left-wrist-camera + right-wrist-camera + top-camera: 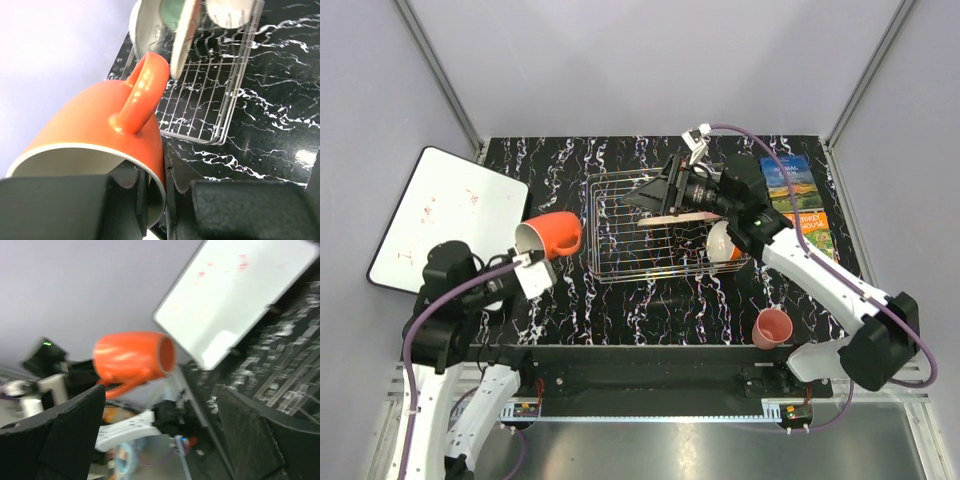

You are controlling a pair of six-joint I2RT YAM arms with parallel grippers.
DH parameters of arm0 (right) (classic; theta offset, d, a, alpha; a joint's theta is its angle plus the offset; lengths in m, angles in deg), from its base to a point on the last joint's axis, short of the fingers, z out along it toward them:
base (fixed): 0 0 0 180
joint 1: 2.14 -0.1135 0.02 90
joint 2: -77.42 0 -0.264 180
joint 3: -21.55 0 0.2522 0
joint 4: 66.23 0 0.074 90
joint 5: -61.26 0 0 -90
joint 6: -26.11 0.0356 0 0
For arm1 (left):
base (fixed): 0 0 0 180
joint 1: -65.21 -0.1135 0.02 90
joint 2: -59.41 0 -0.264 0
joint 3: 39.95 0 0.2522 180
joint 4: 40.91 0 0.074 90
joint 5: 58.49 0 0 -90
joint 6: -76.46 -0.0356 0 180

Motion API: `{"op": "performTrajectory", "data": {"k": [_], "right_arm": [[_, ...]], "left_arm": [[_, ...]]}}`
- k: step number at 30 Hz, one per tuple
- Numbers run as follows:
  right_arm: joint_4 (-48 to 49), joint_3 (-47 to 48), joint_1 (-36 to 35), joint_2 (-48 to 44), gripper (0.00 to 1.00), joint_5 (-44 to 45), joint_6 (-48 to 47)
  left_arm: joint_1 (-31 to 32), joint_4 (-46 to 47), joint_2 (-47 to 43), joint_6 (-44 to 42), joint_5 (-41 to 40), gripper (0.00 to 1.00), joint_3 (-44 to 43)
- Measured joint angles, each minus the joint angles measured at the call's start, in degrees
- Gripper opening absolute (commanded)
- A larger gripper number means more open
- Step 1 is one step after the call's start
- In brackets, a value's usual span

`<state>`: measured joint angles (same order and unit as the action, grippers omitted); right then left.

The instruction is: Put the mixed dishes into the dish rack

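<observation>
My left gripper (pixel 528 256) is shut on the rim of the orange-red handled mug (pixel 556 233), one finger inside and one outside (pixel 156 194), holding it tilted just left of the silver wire dish rack (pixel 620 250). The mug (pixel 95 135) fills the left wrist view; beyond it the rack (pixel 210 105) holds a white plate (pixel 144 27), a mint-green bowl (pixel 173 12) and the pink-and-cream plate (pixel 184 40) on edge. My right gripper (pixel 645 195) hovers over the rack, open and empty (pixel 160 415). The orange bowl (pixel 724 243) sits at the rack's right end. The pink cup (pixel 772 328) stands on the table, front right.
A white board (pixel 445 215) lies at the left table edge; it also shows in the right wrist view (pixel 240 295). Two colourful books (pixel 792 190) lie at the back right. The table is black marble-patterned, with grey walls around it.
</observation>
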<state>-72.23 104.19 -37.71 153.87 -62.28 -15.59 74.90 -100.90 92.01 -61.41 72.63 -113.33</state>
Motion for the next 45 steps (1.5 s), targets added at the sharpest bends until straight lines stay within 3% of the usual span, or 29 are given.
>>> {"op": "performTrajectory", "data": {"k": [5,15,24,35,45], "right_arm": [[13.0,-2.9,0.0,4.5,1.0,-6.7,12.1],[26.2,-3.4,0.0,11.0,1.0,-10.9,20.6],[39.6,-3.3,-0.2,21.0,1.0,-11.9,30.5],[57.9,-5.3,-1.3,22.8,1.0,-10.9,41.9],[60.0,-5.3,-4.8,24.8,1.0,-10.9,43.1]], "left_arm": [[0.1,3.6,-4.8,-5.5,3.9,0.0,5.6],[2.0,11.9,-1.7,-18.1,7.8,0.0,5.8],[11.0,14.4,3.5,-19.3,3.8,0.0,5.8],[15.0,15.8,4.4,-19.4,-0.7,0.0,5.9],[18.0,16.5,5.6,-19.3,-4.1,0.0,6.7]]}}
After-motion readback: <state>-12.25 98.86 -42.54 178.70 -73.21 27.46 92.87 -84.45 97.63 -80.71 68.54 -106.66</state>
